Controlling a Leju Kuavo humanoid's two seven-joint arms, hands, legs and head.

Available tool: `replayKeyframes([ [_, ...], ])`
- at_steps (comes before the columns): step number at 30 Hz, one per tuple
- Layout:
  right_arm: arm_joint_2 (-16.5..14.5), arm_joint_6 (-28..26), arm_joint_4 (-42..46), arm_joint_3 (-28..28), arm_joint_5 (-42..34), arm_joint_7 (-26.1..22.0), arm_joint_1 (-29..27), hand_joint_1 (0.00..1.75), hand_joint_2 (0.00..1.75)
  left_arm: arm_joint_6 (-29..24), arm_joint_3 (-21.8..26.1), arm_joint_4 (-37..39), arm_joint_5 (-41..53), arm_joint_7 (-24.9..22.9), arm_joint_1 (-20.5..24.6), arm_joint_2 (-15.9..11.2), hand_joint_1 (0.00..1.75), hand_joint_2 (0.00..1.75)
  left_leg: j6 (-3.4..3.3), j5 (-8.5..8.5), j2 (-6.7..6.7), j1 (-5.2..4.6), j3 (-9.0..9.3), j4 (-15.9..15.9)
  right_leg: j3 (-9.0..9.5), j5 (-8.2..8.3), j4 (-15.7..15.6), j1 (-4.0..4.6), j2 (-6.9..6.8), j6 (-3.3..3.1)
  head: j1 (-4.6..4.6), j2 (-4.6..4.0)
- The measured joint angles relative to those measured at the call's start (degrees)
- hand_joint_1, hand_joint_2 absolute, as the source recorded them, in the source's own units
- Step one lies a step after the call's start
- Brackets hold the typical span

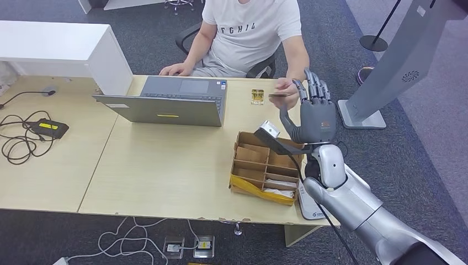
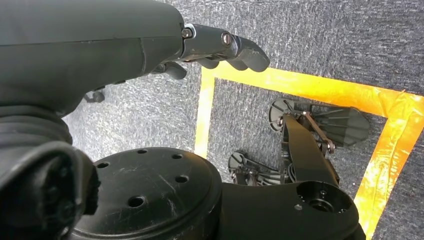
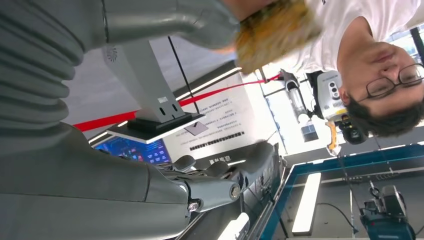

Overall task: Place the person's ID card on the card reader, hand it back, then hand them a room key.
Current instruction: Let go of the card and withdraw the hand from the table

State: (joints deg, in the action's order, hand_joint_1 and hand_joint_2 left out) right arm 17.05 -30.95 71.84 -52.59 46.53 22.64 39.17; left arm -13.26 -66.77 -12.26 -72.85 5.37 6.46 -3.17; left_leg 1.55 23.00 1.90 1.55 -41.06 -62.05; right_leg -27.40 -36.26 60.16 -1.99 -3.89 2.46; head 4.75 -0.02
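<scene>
Fingers of your right hand (image 1: 314,110) stand upright and spread, palm toward the person, holding nothing. Just past the fingertips the person's hand (image 1: 288,87) pinches the ID card (image 1: 277,95), so the card is with them, close to your hand but not in it. I cannot tell from this whether the card is coming to you or has just gone back. A small gold-faced card lies on the table (image 1: 165,165) just beside the laptop (image 1: 171,102), nothing resting on it. At the least, you have the room key yet to hand over.

Your left hand (image 2: 220,47) hangs by your side over the carpet, fingers loosely extended and holding nothing.

Nearer you, the cardboard organiser (image 1: 267,168) sits at the table's edge beneath your forearm, split into compartments. The near ones hold pale flat items, possibly key cards; the far ones look bare, though I cannot be sure.
</scene>
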Motion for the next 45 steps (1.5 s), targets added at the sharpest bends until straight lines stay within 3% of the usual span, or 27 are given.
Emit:
replayKeyframes([
  [14, 0.10, -0.11, -0.82, 0.08, 0.32, -0.45, 0.31, 0.00, 0.00, 0.84, -0.74, 0.00, 0.00, -0.01, -0.01, -0.02, 0.00, 0.00, 0.00, 0.00, 0.00, 0.01, 0.00, 0.00, -0.01, 0.00, 0.00, 0.00, 0.00, 0.00, 0.01, 0.00],
  [20, 1.85, -2.09, -0.82, 1.72, -2.43, -2.56, 1.02, 0.00, 0.00, 1.09, -0.74, 0.00, 0.00, 0.00, -0.03, -0.03, 0.00, 0.00, 0.00, 0.00, 0.02, 0.00, 0.01, -0.01, -0.01, 0.01, -0.01, -0.02, 0.02, 0.00, 0.00, 0.00],
  [33, 3.48, -2.30, -0.82, 2.89, -3.99, -2.49, 1.51, 0.00, 0.00, 1.25, -0.76, 0.00, 0.00, 0.01, -0.02, -0.04, 0.00, 0.00, -0.01, -0.01, 0.02, 0.01, 0.01, -0.01, -0.02, 0.02, -0.02, -0.02, 0.01, -0.01, 0.01, 0.00],
  [38, 6.67, -2.96, -0.91, 5.08, -12.86, -2.34, 2.85, 0.00, 0.00, 1.57, -0.76, 0.00, 0.00, 0.01, -0.06, -0.06, 0.00, 0.00, -0.01, -0.01, 0.00, -0.01, 0.01, -0.02, -0.02, 0.04, -0.03, -0.05, 0.00, 0.02, -0.01, 0.00],
  [45, 15.06, -3.39, -1.76, 9.78, -24.44, 0.78, 3.80, 0.00, 0.00, 1.91, -0.76, 0.00, 0.08, 0.07, -0.10, -0.44, 0.00, 0.00, -0.05, -0.03, -0.02, -0.03, 0.02, -0.06, -0.01, 0.13, -0.09, -0.12, -0.02, 0.13, 0.01, 0.00],
])
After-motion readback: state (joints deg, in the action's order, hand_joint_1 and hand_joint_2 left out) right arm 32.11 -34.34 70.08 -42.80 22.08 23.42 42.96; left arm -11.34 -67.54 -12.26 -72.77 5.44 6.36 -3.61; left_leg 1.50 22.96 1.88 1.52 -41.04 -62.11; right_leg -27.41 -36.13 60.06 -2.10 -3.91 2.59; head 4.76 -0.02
